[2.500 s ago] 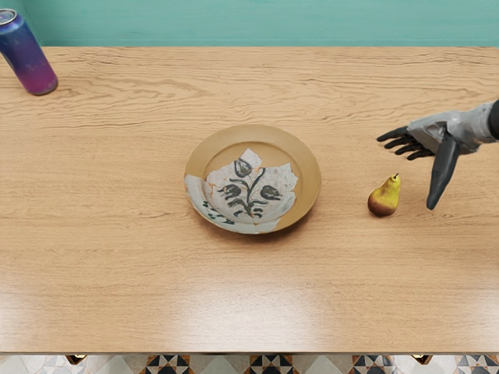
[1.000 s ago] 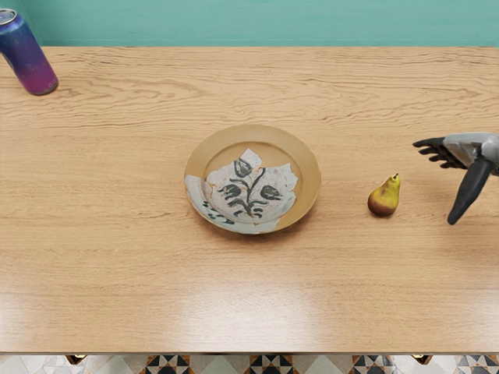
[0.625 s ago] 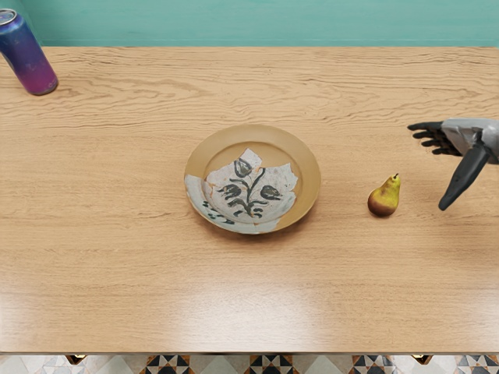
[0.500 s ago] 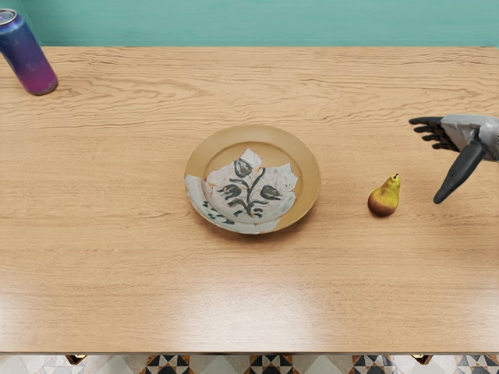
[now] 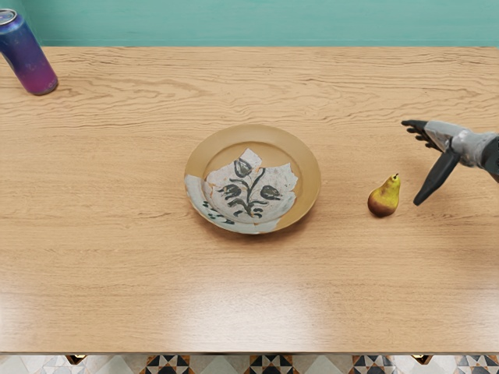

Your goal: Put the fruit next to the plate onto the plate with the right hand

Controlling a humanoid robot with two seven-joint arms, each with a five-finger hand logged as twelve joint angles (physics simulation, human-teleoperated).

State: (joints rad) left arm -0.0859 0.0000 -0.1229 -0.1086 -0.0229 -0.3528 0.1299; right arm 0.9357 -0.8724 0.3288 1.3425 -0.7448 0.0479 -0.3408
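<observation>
The pear (image 5: 384,196) stands upright on the table (image 5: 117,257), stem up, to the right of the plate (image 5: 204,152) and clear of its rim, with bare wood between them. The right hand (image 5: 446,143) hovers to the right of the pear and a little behind it, not touching it; it is wide open and empty, the dark fingers (image 5: 417,128) spread toward the plate side and the thumb angled down toward the table. The main risk, as I judge it, lies in the approach: the pear is narrow at the top and rests on a small rounded base, so a finger or the lowered thumb brushing it before the hand closes could tip it over and send it rolling, perhaps against the plate or off toward the near edge. A grasp taken too high, near the stem, could let the fruit slip out during the lift (the smooth skin offers little to hold). Setting it down upright on the shallow, sloping dish could also leave it to topple and roll out, so a low release seems wise. The plate itself holds nothing; only its painted flower pattern shows inside. A purple can (image 5: 27,52) stands at the far left corner, well apart from the work, and whether it holds anything cannot be seen.
</observation>
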